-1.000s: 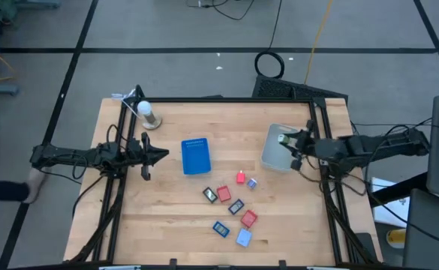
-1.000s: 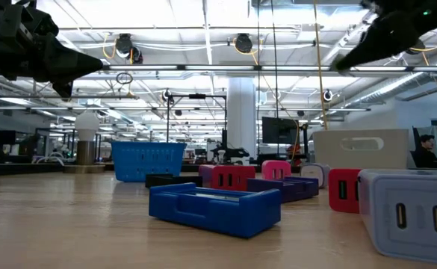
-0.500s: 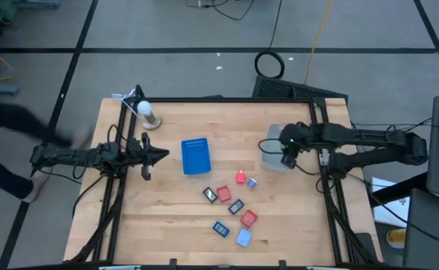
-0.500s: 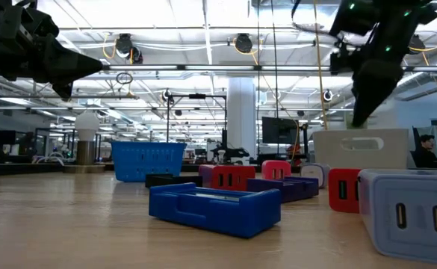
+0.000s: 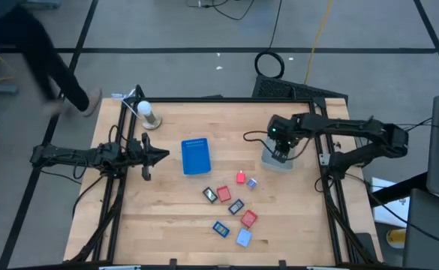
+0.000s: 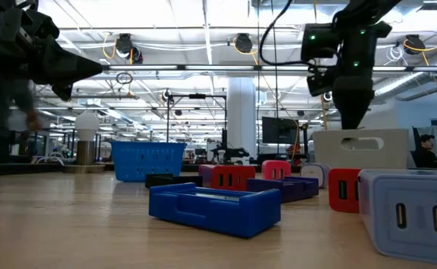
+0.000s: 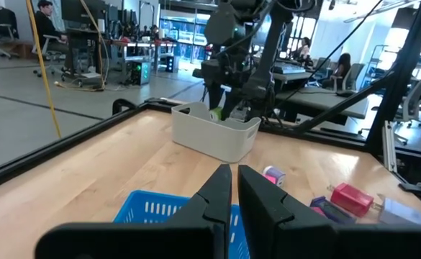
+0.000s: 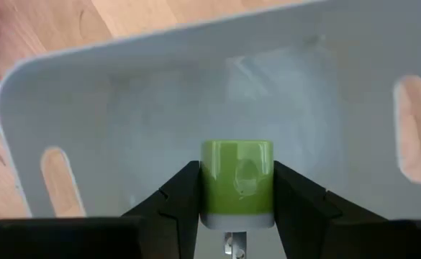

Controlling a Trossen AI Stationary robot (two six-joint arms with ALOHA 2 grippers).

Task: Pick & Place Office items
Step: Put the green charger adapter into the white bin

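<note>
- The big light blue charger (image 6: 416,213) sat nearest the low camera, far from the grey bin (image 5: 278,154), waiting its turn.
- A small blue open box (image 6: 214,207) lay a little farther back, also well apart from the bin.
- Red (image 5: 249,219), pink (image 5: 240,178), purple (image 5: 251,183) and dark pieces (image 5: 210,195) were spread on the wooden table (image 5: 166,225) beside the bin, on its left-arm side. They were loose there because nobody had picked them up yet.
- The blue tray (image 5: 195,156) stood farther from the bin than those pieces did.
- The left gripper (image 5: 163,155) hung past the tray, far from the bin, with its fingers pressed together and nothing in them. It looked like it was just waiting.
- The right gripper (image 8: 237,188) was right above the bin, pointing down into it. Its fingers squeezed the green piece (image 8: 237,181) from both sides so it would not fall early.
- I think the green piece was held there so it could be dropped inside the bin.
</note>
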